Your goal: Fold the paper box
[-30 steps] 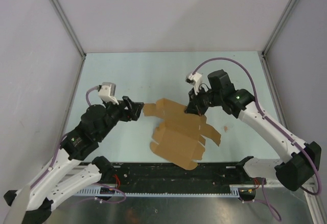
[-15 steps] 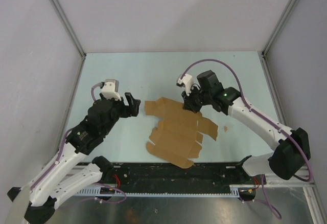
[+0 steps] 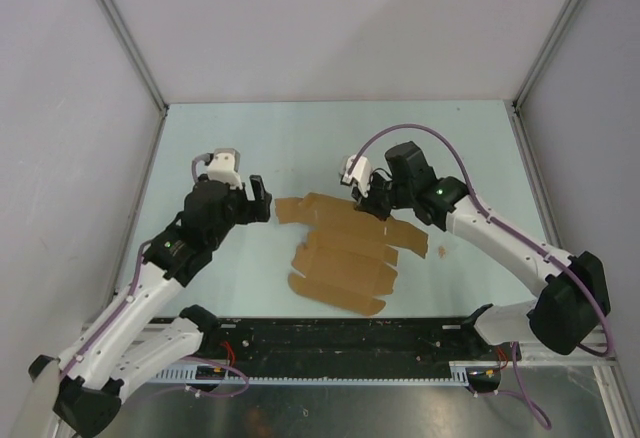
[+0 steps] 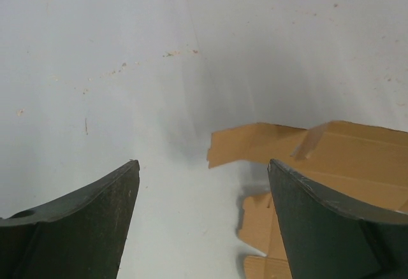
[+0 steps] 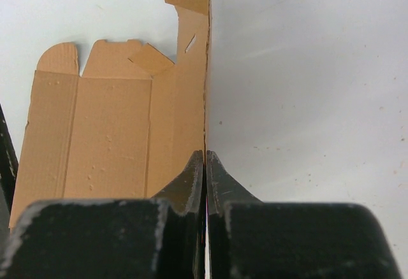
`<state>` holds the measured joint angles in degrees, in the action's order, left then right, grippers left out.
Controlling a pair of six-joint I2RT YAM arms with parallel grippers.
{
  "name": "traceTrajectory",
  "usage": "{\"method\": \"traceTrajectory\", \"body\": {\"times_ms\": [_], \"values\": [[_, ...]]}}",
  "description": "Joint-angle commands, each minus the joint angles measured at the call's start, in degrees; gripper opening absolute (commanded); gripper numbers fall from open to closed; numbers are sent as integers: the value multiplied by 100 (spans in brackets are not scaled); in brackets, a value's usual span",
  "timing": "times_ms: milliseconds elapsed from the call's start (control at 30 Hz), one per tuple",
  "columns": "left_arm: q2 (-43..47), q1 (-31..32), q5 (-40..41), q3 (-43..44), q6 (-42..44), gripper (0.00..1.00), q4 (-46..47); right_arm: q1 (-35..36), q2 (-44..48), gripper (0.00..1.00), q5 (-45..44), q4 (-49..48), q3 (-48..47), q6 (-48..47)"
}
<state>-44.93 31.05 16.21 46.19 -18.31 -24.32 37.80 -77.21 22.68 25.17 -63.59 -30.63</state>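
Note:
The paper box (image 3: 345,253) is a flat brown die-cut sheet with flaps and crease lines, lying mid-table. My right gripper (image 3: 368,208) is shut on the sheet's far edge. In the right wrist view that edge (image 5: 205,88) runs straight into the closed right gripper (image 5: 205,153), and the sheet (image 5: 108,132) spreads out to the left. My left gripper (image 3: 262,201) stands open just left of the sheet's left flap, apart from it. In the left wrist view the left gripper (image 4: 203,162) has bare table and some of the sheet's tabs in view between its fingers, with the flap (image 4: 255,144) just ahead and to the right.
A small brown scrap (image 3: 441,251) lies on the table right of the sheet. Grey enclosure walls (image 3: 80,108) close in the left, back and right sides. A black rail (image 3: 340,343) with the arm bases runs along the near edge.
My right gripper has shifted left with the sheet's edge in it, and the sheet now lies flatter and further left. My left gripper has moved back a little and opened wider.

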Motion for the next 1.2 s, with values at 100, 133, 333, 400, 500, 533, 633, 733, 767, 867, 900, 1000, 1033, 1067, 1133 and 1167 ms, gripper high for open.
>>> {"method": "traceTrajectory", "body": {"times_ms": [100,133,333,400,500,533,633,733,767,867,900,1000,1033,1067,1133,1167], "values": [[-534,-248,-627,583,846,87,533,8,346,0,597,383,31,-1067],[-639,-257,-671,627,872,87,542,-1,347,0,719,444,31,-1198],[-1334,-319,-908,1014,969,86,595,-10,487,0,1080,831,31,-1594],[-1615,-354,-1057,1120,987,86,603,-18,514,0,1125,876,31,-1656],[-2001,-345,-1330,1172,961,84,595,-45,593,0,1221,876,31,-1700],[-2063,-354,-1444,1164,917,83,595,-54,637,0,1274,867,40,-1709],[-2257,-354,-1576,1059,829,81,595,-133,698,0,1432,814,31,-1683],[-2345,-354,-1787,892,732,79,595,-185,734,0,1503,771,31,-1665],[-2345,-354,-1814,787,714,79,595,-194,742,0,1503,770,31,-1648],[-2231,-354,-1971,515,627,78,595,-264,769,0,1564,648,40,-1551],[-2170,-354,-2033,435,592,78,586,-308,769,0,1608,621,40,-1499],[-1968,-354,-2218,119,495,77,586,-431,725,0,1748,507,40,-1332],[-1915,-345,-2297,40,468,77,586,-458,707,0,1784,454,31,-1262],[-1819,-345,-2358,-135,468,77,612,-475,699,0,1819,428,40,-1244],[-1730,-345,-2394,-303,390,77,647,-493,672,0,1863,358,40,-1191],[-1660,-345,-2429,-461,363,77,734,-493,655,0,1872,340,40,-1147]]}}
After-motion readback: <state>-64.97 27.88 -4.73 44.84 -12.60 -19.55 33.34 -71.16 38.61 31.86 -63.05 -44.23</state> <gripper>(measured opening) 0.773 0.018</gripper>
